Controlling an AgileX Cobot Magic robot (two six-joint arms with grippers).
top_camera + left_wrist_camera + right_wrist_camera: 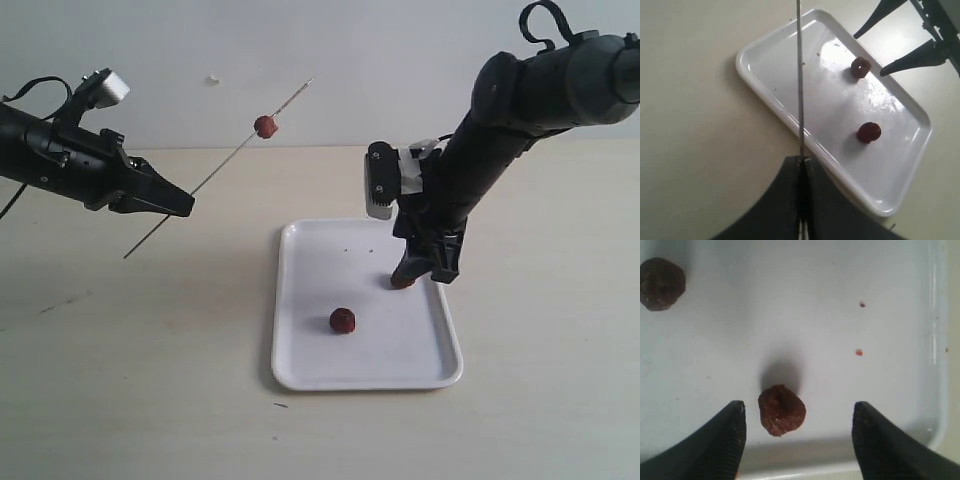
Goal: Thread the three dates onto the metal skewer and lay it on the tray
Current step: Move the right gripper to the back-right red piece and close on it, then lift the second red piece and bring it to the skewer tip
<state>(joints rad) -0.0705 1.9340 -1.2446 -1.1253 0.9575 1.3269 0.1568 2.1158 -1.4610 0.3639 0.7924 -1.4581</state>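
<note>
Above the surface (pixel 130 380), left side of the exterior view: skewer (pixel 225 165) is hanging in the air, long axis running diagonally. Low end is pointing down toward the near-left, high end is pointing up toward the back wall (pixel 400 60). It is tilting well off horizontal. A threaded date (pixel 265 126) is sitting on the upper stretch, short of the tip.

Left end effector (pixel 182 206) is clenching the skewer on its lower part, jaws pinched fully onto the rod; a short tail is sticking out below the grip. Skewer is hanging off to the left of the tray (pixel 300 340), not touching it.

Right end effector (pixel 799 409) is standing wide open, released, gripping nothing. Its tips are pointing down at the tray floor near the right rim and straddling a second date (pixel 782 410). That date is lying on the tray between the fingers (pixel 727 440), just beside one and clearly apart from the other; whether it is touching the near one, cannot tell.

Meanwhile a third date (pixel 343 320) is lying loose near the tray's middle, well apart from both end effectors and from the skewer.
</note>
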